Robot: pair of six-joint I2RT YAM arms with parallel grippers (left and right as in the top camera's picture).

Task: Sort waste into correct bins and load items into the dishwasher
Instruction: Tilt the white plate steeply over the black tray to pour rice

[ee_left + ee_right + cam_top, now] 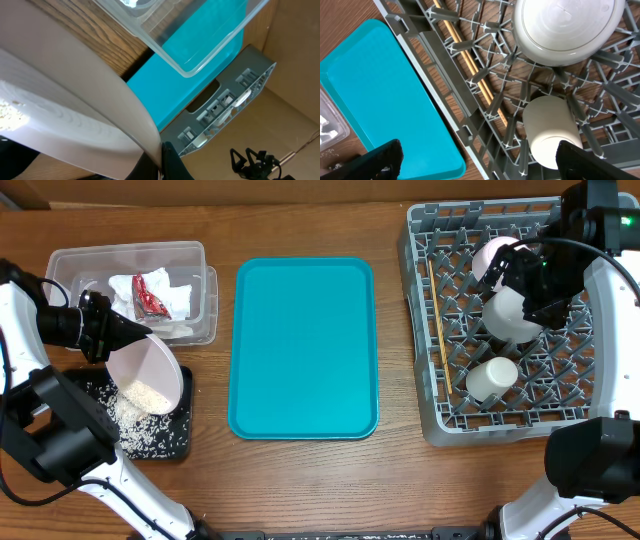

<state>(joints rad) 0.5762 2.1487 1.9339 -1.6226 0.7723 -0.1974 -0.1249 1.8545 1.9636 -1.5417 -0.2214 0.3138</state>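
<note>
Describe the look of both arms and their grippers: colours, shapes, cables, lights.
Both arms have smooth white shells, left arm and right arm, joined by bulky black joint housings. The left gripper and right gripper are matte black, with tapered black fingers. A thin black cable loops along the right arm, where small green lights glow. No markings are readable.
</note>
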